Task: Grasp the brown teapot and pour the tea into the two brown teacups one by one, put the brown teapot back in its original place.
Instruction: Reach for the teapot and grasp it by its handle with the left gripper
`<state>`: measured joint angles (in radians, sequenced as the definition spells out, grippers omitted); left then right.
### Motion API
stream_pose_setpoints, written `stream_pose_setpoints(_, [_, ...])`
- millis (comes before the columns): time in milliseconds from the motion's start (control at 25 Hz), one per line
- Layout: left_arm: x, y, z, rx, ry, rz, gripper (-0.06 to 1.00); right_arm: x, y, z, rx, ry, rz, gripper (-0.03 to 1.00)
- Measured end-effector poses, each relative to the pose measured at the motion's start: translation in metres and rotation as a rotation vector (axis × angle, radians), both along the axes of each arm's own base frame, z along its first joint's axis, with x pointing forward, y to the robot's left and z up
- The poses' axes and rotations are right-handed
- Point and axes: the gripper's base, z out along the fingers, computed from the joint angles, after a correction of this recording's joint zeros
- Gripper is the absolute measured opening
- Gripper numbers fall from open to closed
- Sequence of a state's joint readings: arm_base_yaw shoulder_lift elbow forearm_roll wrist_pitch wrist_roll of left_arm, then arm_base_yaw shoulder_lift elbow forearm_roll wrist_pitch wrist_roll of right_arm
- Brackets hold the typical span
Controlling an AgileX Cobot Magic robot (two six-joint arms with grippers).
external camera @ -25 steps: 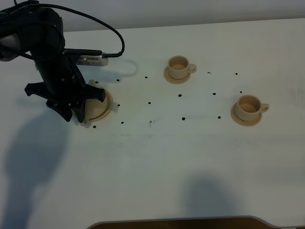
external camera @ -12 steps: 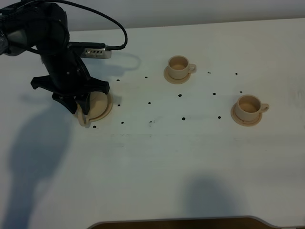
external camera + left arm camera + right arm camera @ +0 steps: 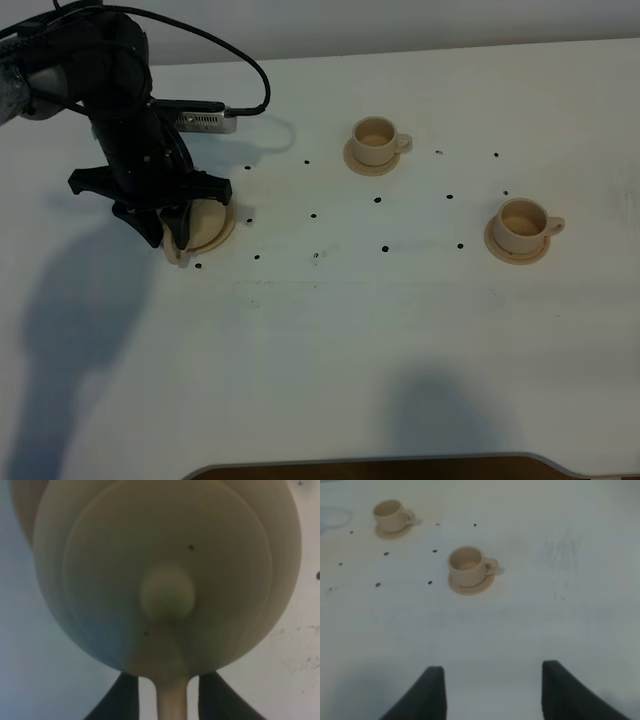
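We see the left gripper [image 3: 165,232] directly over the brown teapot [image 3: 203,222], hiding most of it. Right of the teapot and farther back stands one brown teacup [image 3: 375,140] on a saucer [image 3: 360,168]. The second brown teacup [image 3: 522,225] sits well right of the teapot, level with it, on the white table [image 3: 330,340].

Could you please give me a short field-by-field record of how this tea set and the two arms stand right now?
Teapot: squat beige-tan ceramic teapot with knobbed lid, on the wide round beige saucer
Left gripper: above the teapot, jaws open astride its loop handle, gaps either side
Right gripper: jaws open, holding nothing
Teacups: two small beige ceramic cups, each upright on its own saucer
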<state>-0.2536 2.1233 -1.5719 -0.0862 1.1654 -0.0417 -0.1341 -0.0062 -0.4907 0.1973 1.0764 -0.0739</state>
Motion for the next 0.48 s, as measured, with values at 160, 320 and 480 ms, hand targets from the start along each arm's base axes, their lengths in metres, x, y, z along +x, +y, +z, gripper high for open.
stream_pose_setpoints(160, [0.0001, 0.0003, 0.0000, 0.000, 0.000, 0.002, 0.31, 0.0000, 0.0000, 0.0000, 0.000, 0.000, 0.000, 0.45])
stream_pose_setpoints(320, [0.0001, 0.0003, 0.0000, 0.000, 0.000, 0.002, 0.22, 0.0000, 0.0000, 0.0000, 0.000, 0.000, 0.000, 0.45])
stream_pose_setpoints(480, [0.0002, 0.0005, 0.0000, 0.001, -0.001, 0.000, 0.14, 0.0000, 0.0000, 0.0000, 0.000, 0.000, 0.000, 0.45])
